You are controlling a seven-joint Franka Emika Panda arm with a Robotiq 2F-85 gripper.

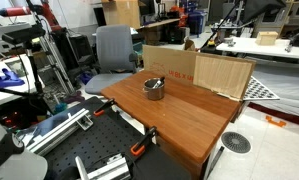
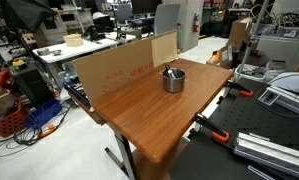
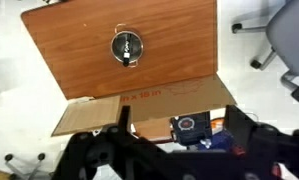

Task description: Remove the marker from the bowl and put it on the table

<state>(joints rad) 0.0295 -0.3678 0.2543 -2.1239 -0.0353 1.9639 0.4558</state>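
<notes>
Reddish-brown wood bench carries the grey bowl, with the marker lying inside it, nothing removed yet. Well above, in the wrist view, the tool hangs wide open and empty.

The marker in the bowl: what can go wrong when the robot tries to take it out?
1. The marker is thin and sits inside the bowl, so the end effector may strike the rim and push or tip the bowl.
2. The cardboard stands upright not far from the bowl; the arm could knock it.
</notes>
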